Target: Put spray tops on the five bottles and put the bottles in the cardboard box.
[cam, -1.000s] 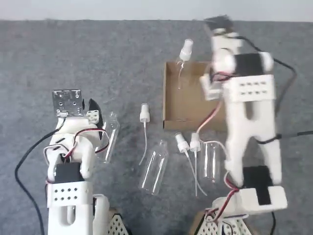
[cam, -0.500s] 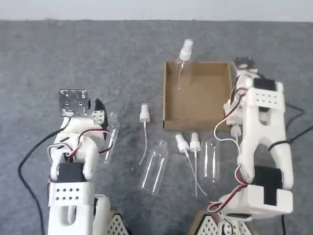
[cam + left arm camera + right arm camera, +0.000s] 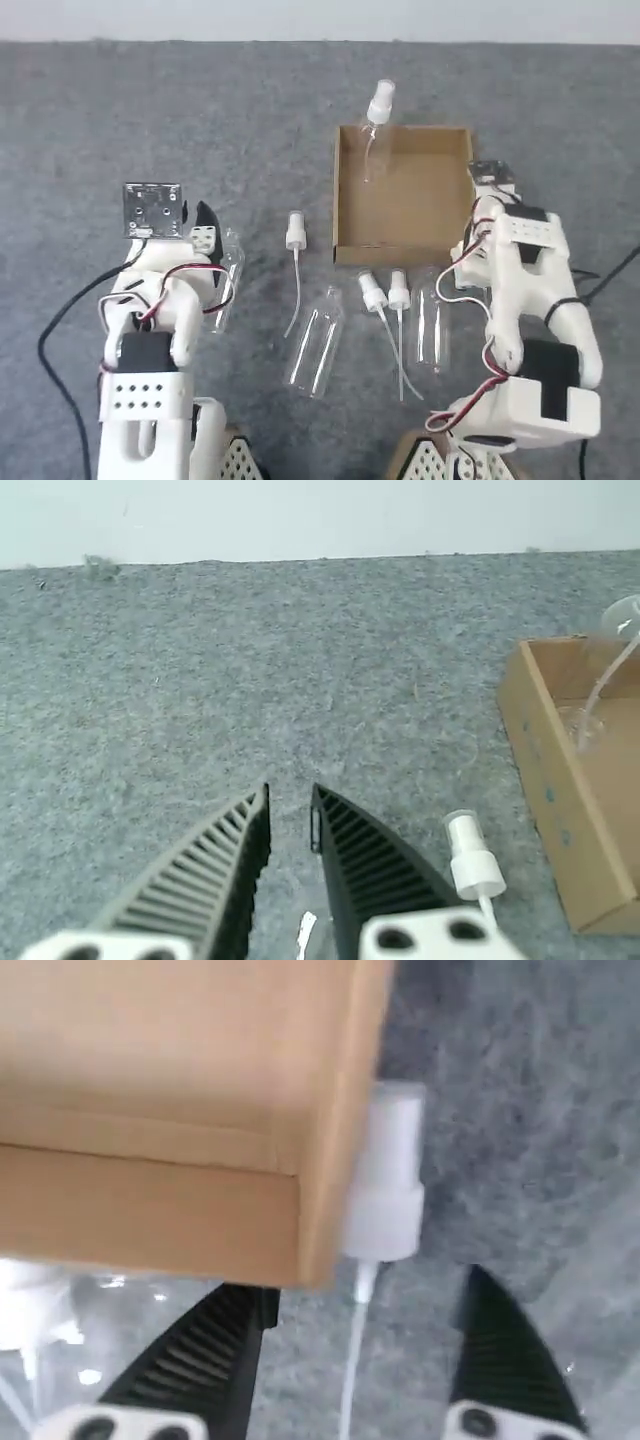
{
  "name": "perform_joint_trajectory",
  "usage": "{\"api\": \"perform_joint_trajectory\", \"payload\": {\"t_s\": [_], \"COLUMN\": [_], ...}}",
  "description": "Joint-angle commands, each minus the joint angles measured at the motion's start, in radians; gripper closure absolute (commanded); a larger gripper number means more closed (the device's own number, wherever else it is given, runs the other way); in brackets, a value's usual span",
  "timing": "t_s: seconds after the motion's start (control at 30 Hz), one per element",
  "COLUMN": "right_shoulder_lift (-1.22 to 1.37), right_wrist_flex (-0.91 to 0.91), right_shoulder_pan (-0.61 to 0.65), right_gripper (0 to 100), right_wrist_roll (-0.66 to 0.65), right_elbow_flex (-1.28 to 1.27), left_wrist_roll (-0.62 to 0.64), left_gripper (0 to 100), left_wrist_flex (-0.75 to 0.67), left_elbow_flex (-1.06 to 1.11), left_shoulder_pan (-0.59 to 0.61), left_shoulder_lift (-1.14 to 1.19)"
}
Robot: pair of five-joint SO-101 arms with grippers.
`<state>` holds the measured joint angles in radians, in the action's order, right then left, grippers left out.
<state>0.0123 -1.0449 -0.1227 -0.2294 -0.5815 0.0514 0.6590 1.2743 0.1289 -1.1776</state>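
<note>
The cardboard box (image 3: pixel 405 205) lies at the back right, with a capped bottle (image 3: pixel 374 135) leaning on its far left rim. A third clear bottle (image 3: pixel 225 282) lies beside my left gripper (image 3: pixel 205 232). In the left wrist view, that gripper (image 3: pixel 290 805) hovers low over the carpet with its jaws a narrow gap apart, a spray top (image 3: pixel 470 858) lying off to one side. My right gripper (image 3: pixel 350 1360) is open. It is just short of a spray top (image 3: pixel 385 1195) that lies against the box corner (image 3: pixel 320 1160).
Two uncapped bottles (image 3: pixel 315 340) (image 3: pixel 432 325) lie on the grey carpet in front of the box. Three loose spray tops (image 3: pixel 295 235) (image 3: pixel 372 292) (image 3: pixel 399 290) with long tubes lie among them. The right arm (image 3: pixel 520 250) is folded close to the box's right front corner.
The right arm has drawn back from above the far side of the box to its right front corner. The left gripper has shifted slightly by its bottle.
</note>
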Motion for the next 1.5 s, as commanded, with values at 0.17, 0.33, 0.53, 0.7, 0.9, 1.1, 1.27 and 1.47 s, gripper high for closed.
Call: {"api": "perform_joint_trajectory", "payload": {"t_s": [0.17, 0.33, 0.53, 0.7, 0.9, 1.1, 1.27, 1.47], "right_shoulder_lift": [-0.064, -0.104, -0.208, -0.275, -0.18, 0.036, 0.139, 0.189], "right_wrist_flex": [0.028, -0.054, -0.202, -0.291, -0.231, -0.099, -0.028, 0.01], "right_shoulder_pan": [-0.13, -0.133, -0.094, -0.035, -0.033, -0.033, -0.033, -0.031], "right_gripper": [89.7, 89.8, 89.8, 89.3, 83.5, 73.6, 73.6, 80.1], "right_wrist_roll": [-0.08, -0.081, -0.02, -0.017, -0.028, -0.081, -0.081, -0.08], "right_elbow_flex": [0.015, 0.1, 0.264, 0.344, 0.288, 0.242, 0.242, 0.238], "left_wrist_roll": [0.006, 0.006, 0.006, 0.006, 0.005, 0.005, 0.006, 0.006], "left_gripper": [95, 95, 95, 95, 95, 95, 95, 95], "left_wrist_flex": [-0.028, -0.028, -0.028, -0.028, -0.028, -0.028, -0.028, -0.028], "left_elbow_flex": [-0.001, -0.001, -0.001, -0.001, -0.001, -0.001, -0.001, -0.001], "left_shoulder_pan": [-0.005, -0.005, -0.005, -0.005, -0.005, -0.005, -0.005, -0.005], "left_shoulder_lift": [-0.02, -0.02, -0.02, -0.02, -0.02, -0.02, -0.02, -0.02]}}
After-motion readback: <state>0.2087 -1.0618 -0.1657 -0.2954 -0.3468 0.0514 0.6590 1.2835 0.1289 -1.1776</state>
